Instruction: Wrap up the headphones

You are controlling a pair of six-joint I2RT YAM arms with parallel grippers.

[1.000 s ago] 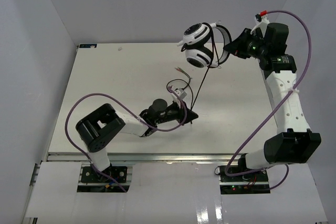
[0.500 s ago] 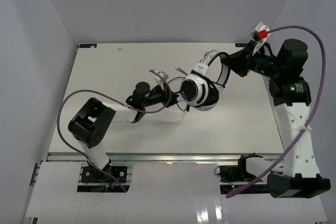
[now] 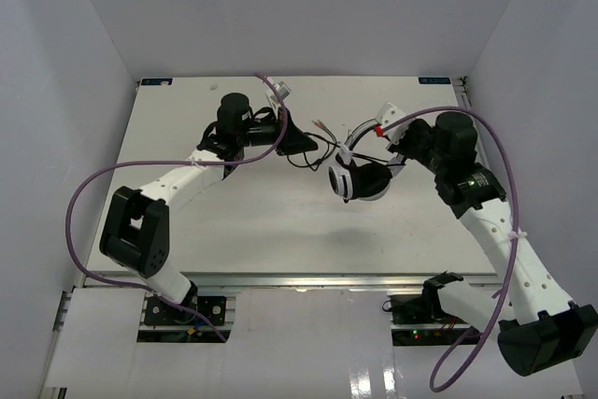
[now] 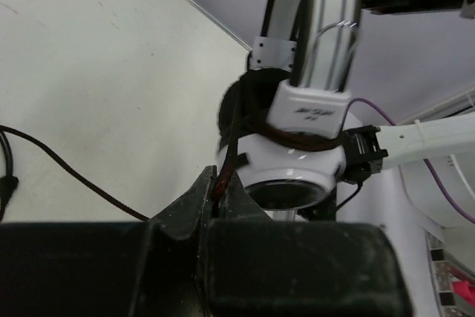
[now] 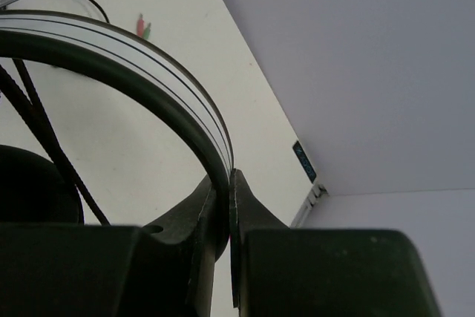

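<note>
Left hand [image 4: 220, 182] is closed tight on the thin black cord [image 4: 231, 146]. The cord runs from this grip up to the white earcup [image 4: 297, 172] and passes around it. Right hand [image 5: 228, 183] is closed too, pinching the black-trimmed white headband [image 5: 133, 64]. The headphones [image 3: 360, 179] hang in the air between both hands, over the counter [image 3: 215, 221], a little to the right of its middle. Some loose cord lies on the counter beside the left hand.
</note>
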